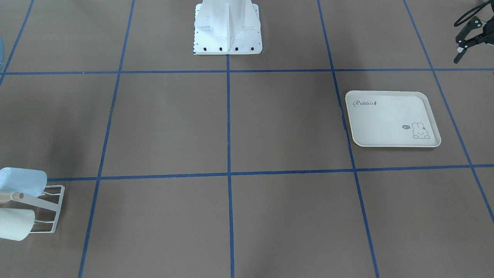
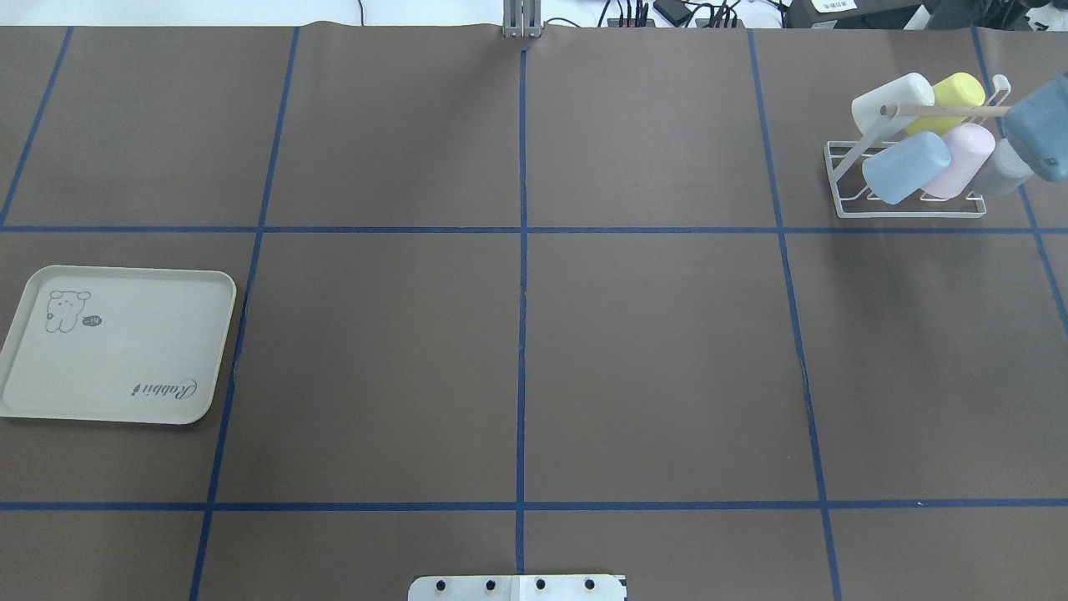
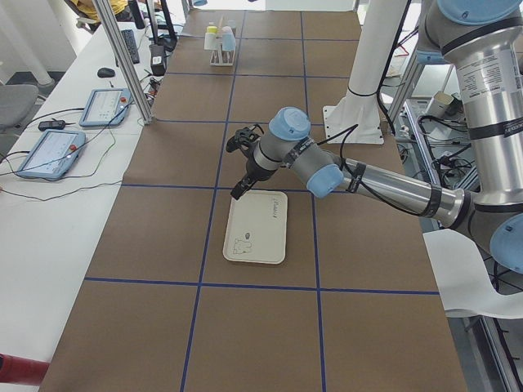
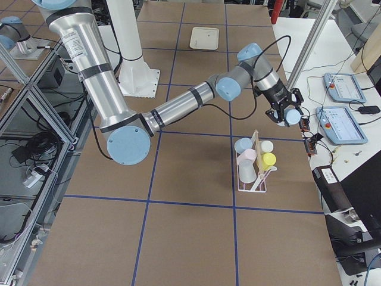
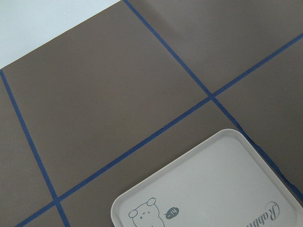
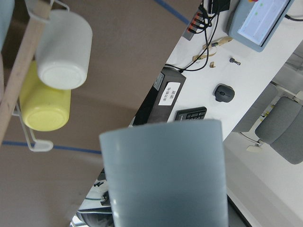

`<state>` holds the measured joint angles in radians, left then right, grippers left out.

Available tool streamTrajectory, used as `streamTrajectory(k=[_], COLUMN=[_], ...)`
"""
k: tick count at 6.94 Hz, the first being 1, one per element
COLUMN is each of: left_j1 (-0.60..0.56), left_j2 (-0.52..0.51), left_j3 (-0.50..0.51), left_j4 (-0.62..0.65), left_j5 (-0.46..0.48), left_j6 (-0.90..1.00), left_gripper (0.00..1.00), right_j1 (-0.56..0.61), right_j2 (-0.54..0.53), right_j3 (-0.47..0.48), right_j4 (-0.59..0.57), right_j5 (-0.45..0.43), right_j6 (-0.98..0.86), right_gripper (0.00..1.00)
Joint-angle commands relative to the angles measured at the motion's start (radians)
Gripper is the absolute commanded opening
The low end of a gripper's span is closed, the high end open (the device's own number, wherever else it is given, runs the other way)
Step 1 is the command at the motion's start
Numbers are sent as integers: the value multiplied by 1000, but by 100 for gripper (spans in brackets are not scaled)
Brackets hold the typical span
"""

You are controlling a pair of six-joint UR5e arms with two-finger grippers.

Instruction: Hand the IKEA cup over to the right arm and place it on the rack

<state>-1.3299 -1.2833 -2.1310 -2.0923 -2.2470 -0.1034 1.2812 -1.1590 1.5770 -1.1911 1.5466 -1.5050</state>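
The right end effector (image 4: 284,113) clamps the grey-blue cup (image 6: 163,175) at the rack's (image 2: 909,214) three o'clock overhead; the left end effector (image 1: 460,53) is apart.

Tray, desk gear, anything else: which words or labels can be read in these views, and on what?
"Rabbit": script lettering on the tray.
Speech bubble beside the tray's rabbit drawing: too small to read.
Label on the black box, right wrist view: too blurred to read.
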Motion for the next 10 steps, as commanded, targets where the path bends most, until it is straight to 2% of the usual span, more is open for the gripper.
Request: streamTrajectory(k=[1, 2, 4, 6, 10], left_j1=[0, 0, 2, 2, 0], left_j2=[1, -1, -2, -2, -1], left_j3=[-3, -3, 2, 0, 0], left_j4=[0, 0, 0, -2, 0], left_j5=[0, 0, 0, 0, 0], left_j6=[-2, -4, -4, -4, -4], left_gripper=[100, 100, 100, 100, 100], right_j1=[14, -5, -52, -101, -129], right_j2=[-4, -17, -68, -125, -165], right_j3=[-254, -279, -265, -265, -250], right_j4=[287, 324, 329, 430, 449], right_j5=[-99, -121, -193, -258, -296], right_j6=[-119, -119, -119, -119, -132], right_gripper=[0, 0, 0, 0, 0])
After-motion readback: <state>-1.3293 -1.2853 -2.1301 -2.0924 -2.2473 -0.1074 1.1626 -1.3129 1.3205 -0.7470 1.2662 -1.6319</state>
